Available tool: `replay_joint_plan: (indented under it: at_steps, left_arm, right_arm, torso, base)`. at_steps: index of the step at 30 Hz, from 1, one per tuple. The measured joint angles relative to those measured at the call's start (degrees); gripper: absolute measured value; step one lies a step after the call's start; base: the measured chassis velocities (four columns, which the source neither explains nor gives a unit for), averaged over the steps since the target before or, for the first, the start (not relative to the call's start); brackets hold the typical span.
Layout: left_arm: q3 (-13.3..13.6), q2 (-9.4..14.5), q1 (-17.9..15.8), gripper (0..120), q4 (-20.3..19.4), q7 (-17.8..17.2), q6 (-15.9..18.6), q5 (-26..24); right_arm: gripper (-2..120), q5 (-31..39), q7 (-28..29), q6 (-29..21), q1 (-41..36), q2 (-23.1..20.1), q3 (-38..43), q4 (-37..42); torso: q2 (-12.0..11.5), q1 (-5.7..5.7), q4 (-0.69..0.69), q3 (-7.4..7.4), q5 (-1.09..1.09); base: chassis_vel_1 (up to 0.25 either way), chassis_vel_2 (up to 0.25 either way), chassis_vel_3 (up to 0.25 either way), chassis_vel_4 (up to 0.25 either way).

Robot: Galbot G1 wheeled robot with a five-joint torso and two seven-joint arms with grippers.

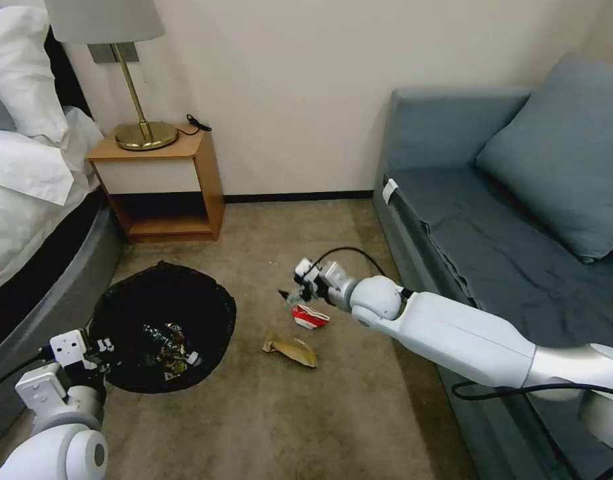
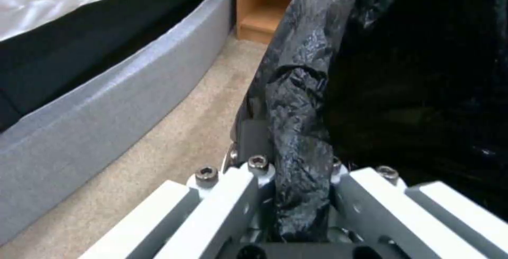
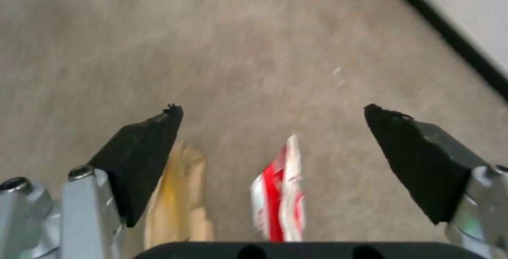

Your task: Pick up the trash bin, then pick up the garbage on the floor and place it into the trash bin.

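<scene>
Left gripper (image 2: 301,195) is pinching the trash bin (image 1: 163,327), already holding litter; right gripper (image 3: 272,132), spread wide, is hovering over 2 remaining pieces: carton (image 3: 278,193) and brown paper (image 1: 291,350).

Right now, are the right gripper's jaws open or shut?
Open. The right gripper hangs with jaws spread wide above the red-and-white carton, nothing between them.

A plain cream wall (image 1: 300,87) meets beige carpet (image 1: 280,413) along a dark baseboard (image 1: 298,196). On the left, a bed (image 1: 26,167) with white linen; beside it a wooden nightstand (image 1: 163,183) bearing a brass lamp (image 1: 130,73). On the right — a blue-grey sofa (image 1: 506,220) with a matching cushion (image 1: 563,153).
</scene>
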Motion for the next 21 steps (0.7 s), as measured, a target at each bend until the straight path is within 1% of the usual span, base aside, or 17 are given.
replay_joint_plan:
  at_steps: [2,4,6,7,11,12,16,21]
  left_arm:
    - [-0.01,0.0,0.11,1,-0.07,0.01,-0.02,0.0]
    - [-0.23,0.0,0.35,1,-0.16,0.02,-0.05,-0.04]
    - [-0.53,0.0,0.52,1,-0.34,0.04,-0.2,-0.2]
    - [-0.53,0.0,0.52,1,-0.34,0.04,-0.2,-0.2]
    - [-0.94,0.0,0.62,1,-0.51,0.07,-0.25,-0.57]
    - [-0.94,0.0,0.62,1,-0.51,0.07,-0.25,-0.57]
    - [-1.1,0.0,0.57,1,-0.51,0.08,-0.27,-0.67]
    - [-1.28,0.0,0.52,1,-0.44,0.09,-0.29,-0.72]
  right_arm:
    - [92,-0.36,-0.57,0.4,0.1,0.72,-1.31,-1.2]
    - [95,-1.28,-1.79,1.36,0.3,2.72,-4.05,-4.07]
    - [96,-2.16,-2.81,3.12,0.56,4.8,-7.02,-7.66]
    - [96,-2.16,-2.81,3.12,0.56,4.8,-7.02,-7.66]
    - [99,-3.61,-4.13,6.13,0.32,9.02,-10.77,-15.75]
    - [99,-3.61,-4.13,6.13,0.32,9.02,-10.77,-15.75]
    - [98,-5.93,-6.51,9.09,-0.46,12.38,-12.03,-22.93]
    - [98,-6.73,-7.27,9.84,-1.35,13.88,-12.13,-26.35]
  torso:
    - [0.0,0.0,0.0,0.0,0.0]
    - [0.0,0.0,0.0,0.0,0.0]
    - [0.0,0.0,0.01,0.0,-0.01]
    - [0.0,0.0,0.01,0.0,-0.01]
    - [0.0,0.0,0.01,0.0,-0.01]
    - [0.0,0.0,0.01,0.0,-0.01]
    - [0.0,0.0,0.01,0.0,0.0]
    - [0.0,0.0,0.0,0.0,-0.01]
  base:
    - [0.0,0.0,0.0,0.0]
    - [0.0,0.0,0.0,0.0]
    - [0.0,0.0,0.0,0.0]
    - [0.0,0.0,0.0,0.0]
    - [0.0,0.0,0.0,0.0]
    - [0.0,0.0,0.0,0.0]
    - [0.0,0.0,0.0,0.0]
    - [0.0,0.0,0.0,0.0]
